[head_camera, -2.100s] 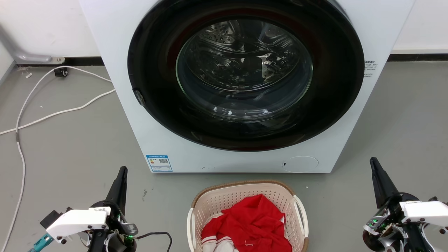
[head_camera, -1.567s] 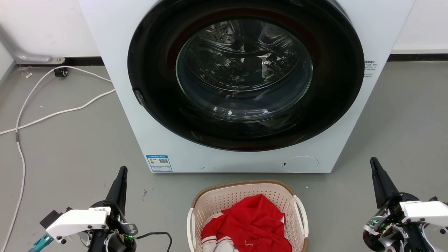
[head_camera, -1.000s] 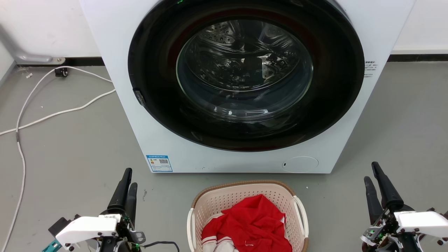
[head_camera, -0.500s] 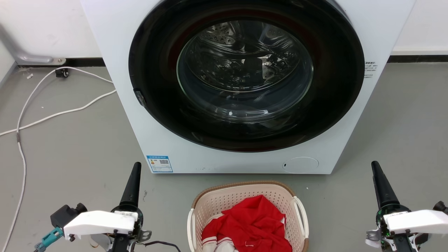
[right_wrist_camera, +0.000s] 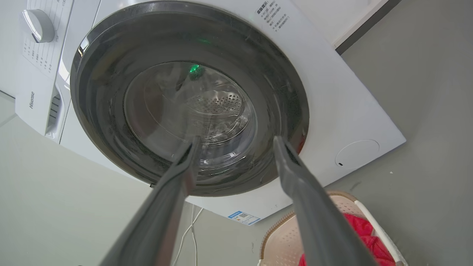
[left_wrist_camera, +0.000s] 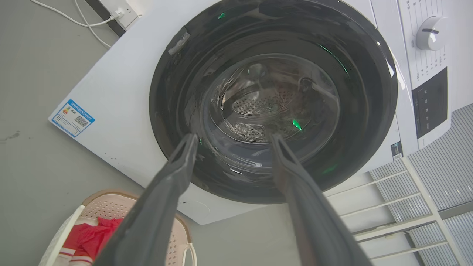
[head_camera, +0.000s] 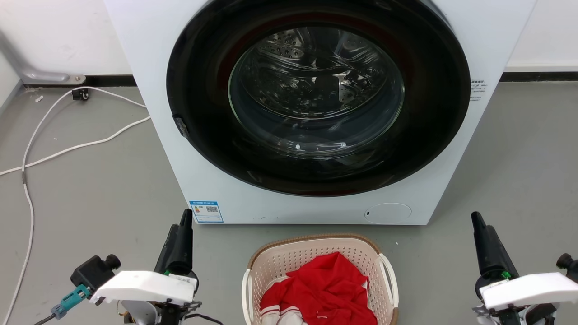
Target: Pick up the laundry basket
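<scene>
Cream basket [head_camera: 294, 256] is sitting on the grey floor [head_camera: 90, 189] just before the washer [head_camera: 156, 113], holding red cloth [head_camera: 329, 289]. Left gripper [left_wrist_camera: 232, 138] and right gripper [right_wrist_camera: 236, 140] are hovering on either side of it, apart from its handles, both spread wide and grasping nothing.

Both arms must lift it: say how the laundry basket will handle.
The laundry basket is perforated plastic, so probably light and slightly flexible. Its red garment adds little weight. Lifted by one white handle, it would likely tip.
</scene>
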Controlling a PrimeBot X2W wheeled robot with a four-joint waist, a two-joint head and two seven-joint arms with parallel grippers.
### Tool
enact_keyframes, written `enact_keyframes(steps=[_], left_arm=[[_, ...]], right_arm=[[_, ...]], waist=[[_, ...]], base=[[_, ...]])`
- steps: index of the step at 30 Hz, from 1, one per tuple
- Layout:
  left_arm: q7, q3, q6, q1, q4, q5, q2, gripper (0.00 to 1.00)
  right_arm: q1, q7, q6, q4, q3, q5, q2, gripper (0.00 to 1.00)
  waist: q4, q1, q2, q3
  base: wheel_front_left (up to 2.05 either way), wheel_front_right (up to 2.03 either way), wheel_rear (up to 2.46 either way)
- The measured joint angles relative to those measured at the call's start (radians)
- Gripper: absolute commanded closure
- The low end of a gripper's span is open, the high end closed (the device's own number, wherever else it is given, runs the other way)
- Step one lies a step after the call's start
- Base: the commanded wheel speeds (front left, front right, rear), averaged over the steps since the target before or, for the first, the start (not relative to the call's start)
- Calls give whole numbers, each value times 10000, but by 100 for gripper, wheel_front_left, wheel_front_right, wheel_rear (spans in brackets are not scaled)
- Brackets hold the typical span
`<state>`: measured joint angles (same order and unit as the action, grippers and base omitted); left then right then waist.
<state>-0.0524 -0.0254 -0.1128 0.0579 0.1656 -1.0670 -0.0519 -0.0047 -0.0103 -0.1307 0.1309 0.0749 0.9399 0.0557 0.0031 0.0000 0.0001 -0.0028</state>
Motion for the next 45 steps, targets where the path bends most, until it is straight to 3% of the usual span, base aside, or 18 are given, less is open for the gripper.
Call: enact_keyframes(steps=[17,45], left_arm=[[-581,-583,316,-77,-17,3841,-36,0],[-1289,-1037,656,-104,-8,6907,-167,0]], right_arm=[[276,188,0,-640,-278,-3463,-10,0],[674,203,0,-1436,-523,-6636,-19,0]], waist=[[24,1,0,-13],[55,1,0,10]], base=[[0,0,0],[0,0,0]])
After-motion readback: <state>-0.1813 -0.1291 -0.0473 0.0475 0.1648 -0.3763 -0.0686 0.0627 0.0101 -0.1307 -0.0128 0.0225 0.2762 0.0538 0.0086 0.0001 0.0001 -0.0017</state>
